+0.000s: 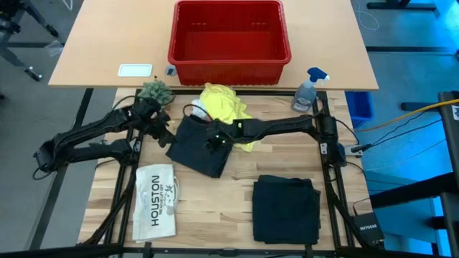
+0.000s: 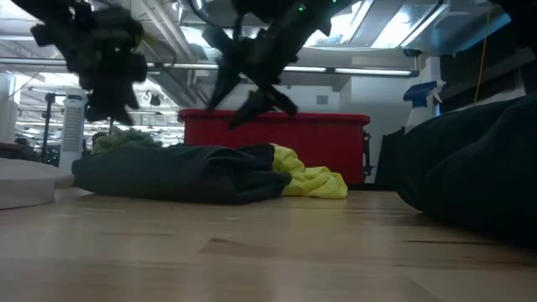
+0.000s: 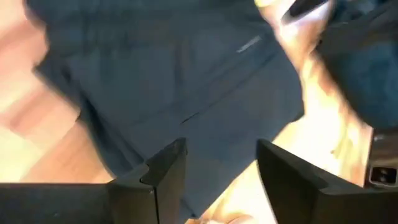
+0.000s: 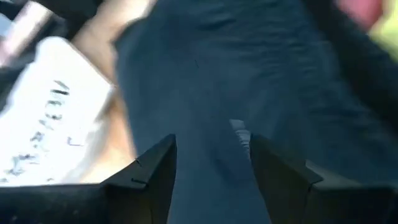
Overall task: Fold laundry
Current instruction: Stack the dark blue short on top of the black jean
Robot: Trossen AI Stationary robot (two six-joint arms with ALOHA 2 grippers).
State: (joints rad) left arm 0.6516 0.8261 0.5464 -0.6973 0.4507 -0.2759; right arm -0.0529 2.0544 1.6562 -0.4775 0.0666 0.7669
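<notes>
My right tool (image 1: pixel 213 140) released above dark trousers (image 1: pixel 201 145) mid-counter, my left tool (image 1: pixel 159 127) released at their left edge, yellow T-shirt (image 1: pixel 222 104) just beyond, folded dark garment (image 1: pixel 287 208) near right, red basket (image 1: pixel 229 37) far.

A pale wooden bench (image 1: pixel 215 208) with visible plank seams fills the lower half of the high view. A second, lighter tabletop (image 1: pixel 100 50) abuts it along the upper part of the frame. Grey floor (image 1: pixel 409 29) shows at the upper right, washed blue toward the right edge, where a blue bin (image 1: pixel 361 105) stands. In the low view, bright ceiling panels (image 2: pixel 394 25) and white beams (image 2: pixel 168 63) span the top.
</notes>
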